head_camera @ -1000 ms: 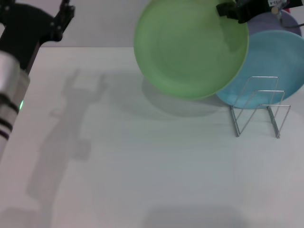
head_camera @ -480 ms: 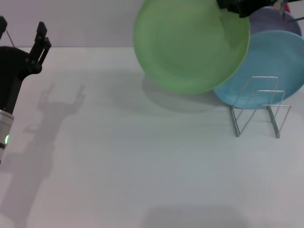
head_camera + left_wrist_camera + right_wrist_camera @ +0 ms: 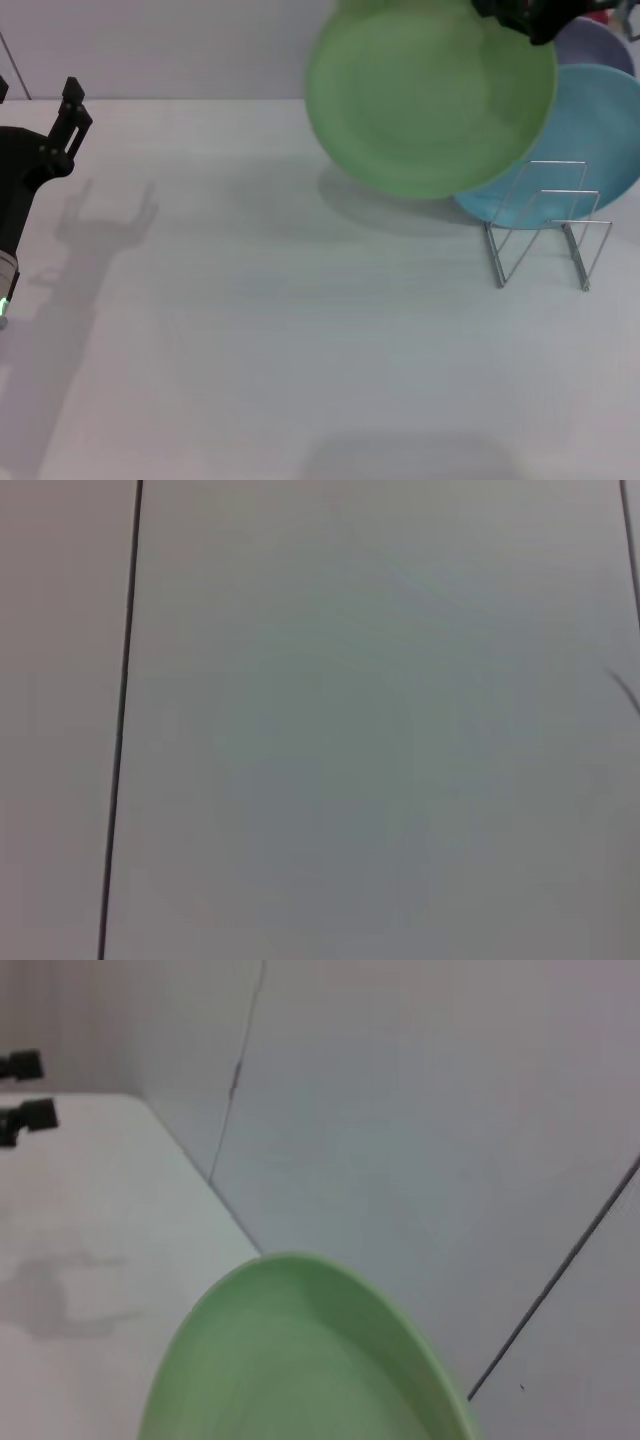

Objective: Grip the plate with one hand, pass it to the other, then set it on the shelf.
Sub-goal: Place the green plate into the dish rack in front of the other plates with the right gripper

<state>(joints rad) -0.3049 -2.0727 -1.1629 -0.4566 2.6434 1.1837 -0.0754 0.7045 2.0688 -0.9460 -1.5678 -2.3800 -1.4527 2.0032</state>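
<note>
The light green plate (image 3: 430, 100) hangs tilted in the air at the back right, in front of the plates on the shelf. My right gripper (image 3: 508, 14) is shut on its upper right rim. The plate's rim also shows in the right wrist view (image 3: 300, 1360). The shelf, a silver wire rack (image 3: 545, 225), stands on the table at the right, below and to the right of the plate. My left gripper (image 3: 38, 100) is open and empty at the far left, well away from the plate; it also shows in the right wrist view (image 3: 25, 1090).
A light blue plate (image 3: 590, 130) leans in the rack, with a lavender plate (image 3: 590, 45) behind it. The white table (image 3: 300, 330) runs to a wall at the back. The left wrist view shows only bare surface.
The right gripper has carried the green plate to the right, closer over the rack. The left arm has drawn back to the left and lower, its fingers open.
</note>
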